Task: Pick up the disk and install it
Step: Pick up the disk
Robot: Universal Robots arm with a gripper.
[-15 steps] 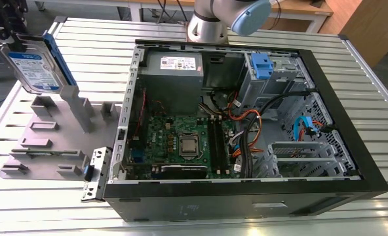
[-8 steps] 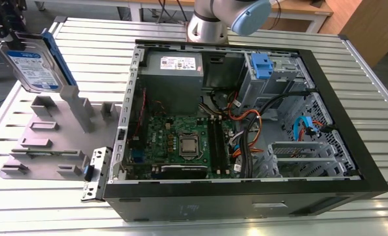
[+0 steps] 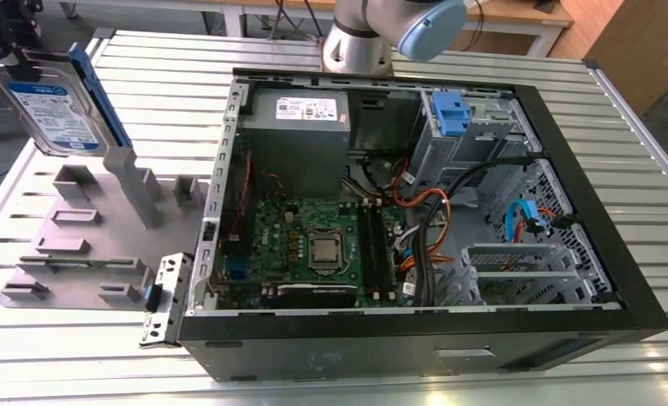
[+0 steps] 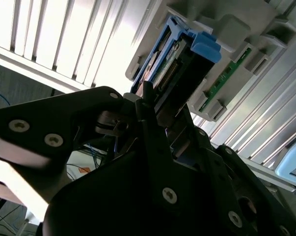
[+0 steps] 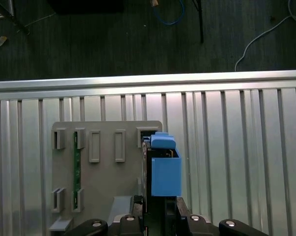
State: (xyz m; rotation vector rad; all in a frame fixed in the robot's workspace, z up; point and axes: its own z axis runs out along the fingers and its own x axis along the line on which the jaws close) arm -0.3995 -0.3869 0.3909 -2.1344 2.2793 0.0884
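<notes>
The gripper (image 4: 152, 105) is seen pressed against both sides of the disk (image 4: 170, 69), which is pinched on edge between the black fingers (image 4: 184, 115) in the second wrist view. In the first wrist view the gripper (image 5: 160, 219) is shown beneath the same disk (image 5: 148, 172), seen edge-on with its blue carrier bracket (image 5: 166, 174) alongside. In the exterior view the disk (image 3: 54, 110) is held upright at the exterior view's left, label facing the camera, with the gripper (image 3: 16, 51) at its upper end.

A grey fixture plate (image 3: 86, 245), fitted with slots and posts, is seen just below the disk; whether the disk's lower end touches it cannot be told. A green circuit strip (image 5: 77, 169) is seated in one of the plate's slots.

The plate is laid on a slatted metal table (image 3: 154, 51). Beside it, toward the exterior view's right, an open computer case (image 3: 424, 342) is laid on its side, well apart from the disk, with a power supply (image 3: 300, 118) and a motherboard (image 3: 311, 237) exposed inside. Part of the arm (image 3: 368, 38) is visible beyond the case.
</notes>
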